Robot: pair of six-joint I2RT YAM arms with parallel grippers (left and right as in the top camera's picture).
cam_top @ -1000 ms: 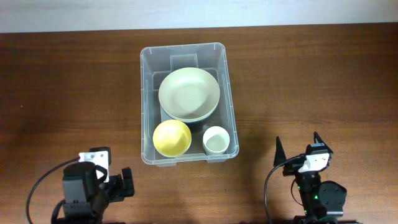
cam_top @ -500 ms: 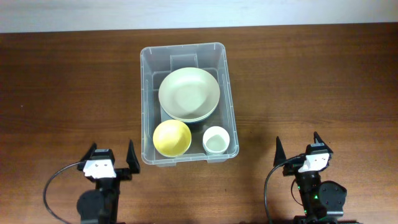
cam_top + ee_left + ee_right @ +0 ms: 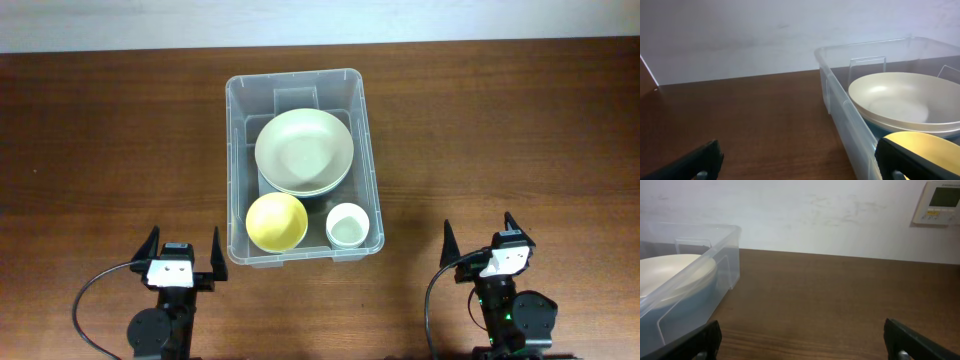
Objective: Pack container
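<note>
The left pincer (image 3: 184, 242) is spread wide and empty. It has squared up over the last second, from a turned pose to facing straight up the bench (image 3: 100, 130), with its fingers just off the container's near-left corner. The right pincer (image 3: 477, 238) is likewise spread and empty, and has not moved, well right of the bin. Between them and further up the bench sits the container (image 3: 293, 78), a clear, glossy plastic bin with rounded corners and a rim, in the same place as before. Inside it, a wide, shallow, matte pale green bowl (image 3: 303, 150) rests on another dish. A round yellow bowl (image 3: 276, 221) and a small white cup (image 3: 347, 224) sit side by side at the near end. The bench is dark brown wood grain.
</note>
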